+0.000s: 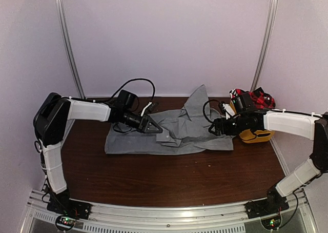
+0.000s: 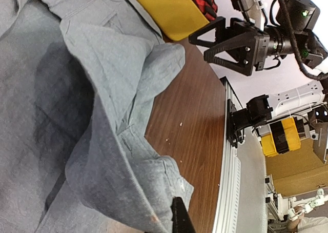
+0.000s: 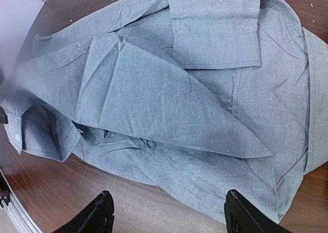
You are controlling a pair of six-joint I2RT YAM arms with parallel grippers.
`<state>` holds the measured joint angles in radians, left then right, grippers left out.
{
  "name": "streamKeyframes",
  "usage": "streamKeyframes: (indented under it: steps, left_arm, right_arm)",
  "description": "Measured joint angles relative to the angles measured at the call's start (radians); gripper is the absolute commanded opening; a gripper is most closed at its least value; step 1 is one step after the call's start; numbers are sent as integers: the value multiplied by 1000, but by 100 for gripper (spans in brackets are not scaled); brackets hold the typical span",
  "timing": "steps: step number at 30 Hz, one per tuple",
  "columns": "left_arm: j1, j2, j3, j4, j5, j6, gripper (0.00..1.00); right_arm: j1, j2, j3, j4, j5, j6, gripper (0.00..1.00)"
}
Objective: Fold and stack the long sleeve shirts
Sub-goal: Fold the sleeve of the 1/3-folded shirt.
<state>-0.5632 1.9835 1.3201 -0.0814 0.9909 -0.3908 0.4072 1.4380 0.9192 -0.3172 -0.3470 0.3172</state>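
The soft, light-grey collared cloth shirt (image 1: 189,130) is lying limp. The left end effector (image 1: 159,129) is clenching at a fold, and the right end effector (image 3: 169,197) is gaping, released, above a hem that looks easy to pinch.

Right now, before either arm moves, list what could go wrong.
1. The left gripper is shut at the grey shirt, but its hold on the cloth is hidden; a pull may slip.
2. The right gripper hangs open close to the yellow tub; a swing could knock it.
3. The shirt lies rumpled, so creases may get folded in.
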Motion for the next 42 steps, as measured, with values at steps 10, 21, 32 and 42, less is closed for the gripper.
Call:
streamKeyframes:
  steps: [10, 21, 32, 42]
  left_arm:
    - [63, 23, -21, -60, -58, 11, 23]
    - [69, 19, -189, 156, -266, -102, 45]
    - [69, 4, -346, 510, -269, -306, 56]
    - [69, 40, -414, 840, -249, -520, 59]
  right_arm:
    - [0, 14, -16, 0, 26, -4, 75]
    - [0, 28, -47, 10, 26, -4, 75]
    - [0, 69, -62, 44, 22, -3, 75]
    - [0, 72, -74, 59, 22, -3, 75]
